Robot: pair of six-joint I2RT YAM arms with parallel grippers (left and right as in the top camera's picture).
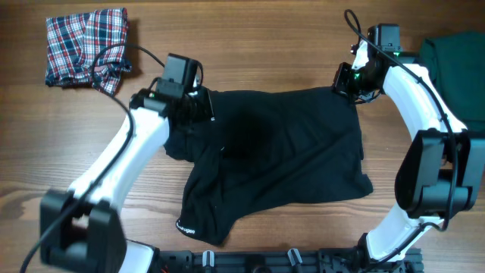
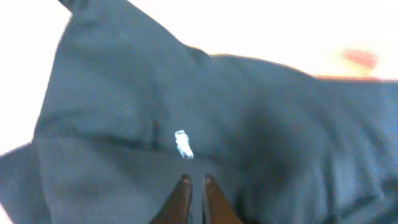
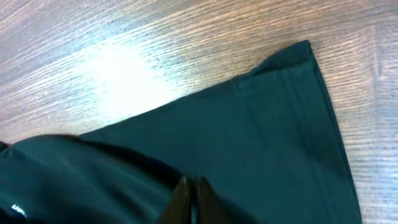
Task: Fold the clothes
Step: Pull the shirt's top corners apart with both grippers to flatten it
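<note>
Your left gripper (image 2: 193, 182) and right gripper (image 3: 191, 184): jaws closed on both, tips above the black shirt (image 1: 288, 152), 1 at each upper corner. Can't tell if cloth is pinched. Both wrist views show a small white logo (image 2: 183, 144). Plaid garment (image 1: 85, 47) lies far left and green garment (image 1: 458, 68) far right on the wooden table (image 1: 265, 45).

A wooden table (image 1: 258, 45) carries three garments. A black shirt (image 1: 288, 152) lies spread and rumpled at the centre. A crumpled red-blue-white plaid garment (image 1: 83, 42) sits at the upper left, and a dark green garment (image 1: 462, 76) lies at the right edge.
</note>
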